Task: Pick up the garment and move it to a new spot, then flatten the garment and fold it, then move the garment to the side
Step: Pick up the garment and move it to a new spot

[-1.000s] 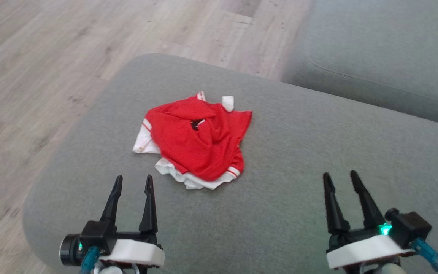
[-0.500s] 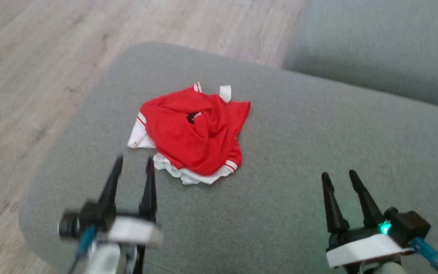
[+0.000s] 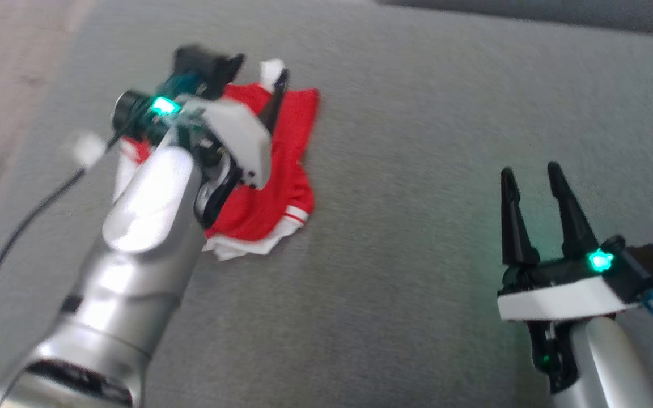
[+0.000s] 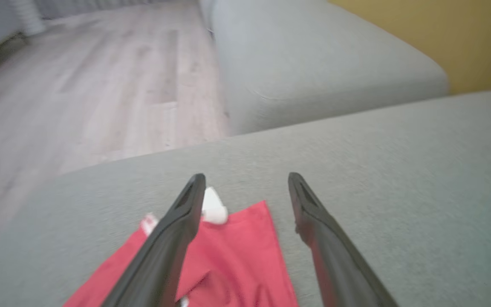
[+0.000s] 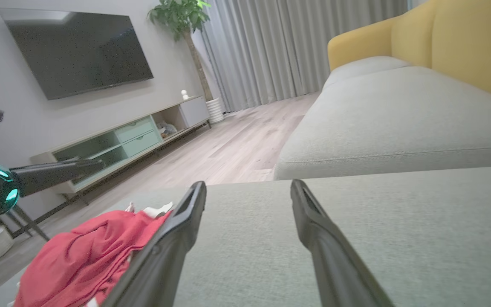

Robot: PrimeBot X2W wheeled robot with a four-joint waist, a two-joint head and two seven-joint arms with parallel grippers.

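Left wrist view: left tool (image 4: 246,177) spread wide, empty, hanging over the far edge of the crumpled red garment (image 4: 237,260), white trim, on a grey woven sofa cushion (image 4: 399,192). Right tool (image 3: 530,168) gapes empty too, well apart. Head view's blurry; the left arm (image 3: 145,226) hides half the garment.

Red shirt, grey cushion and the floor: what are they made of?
Red shirt: thin soft cloth, matt, lying in loose folds; maybe a sports knit. Grey cushion: woven fabric over padding, matt, with a fine speckled weave and rounded edges. Floor: pale planks with grain and seams; real wood or laminate, I cannot tell.
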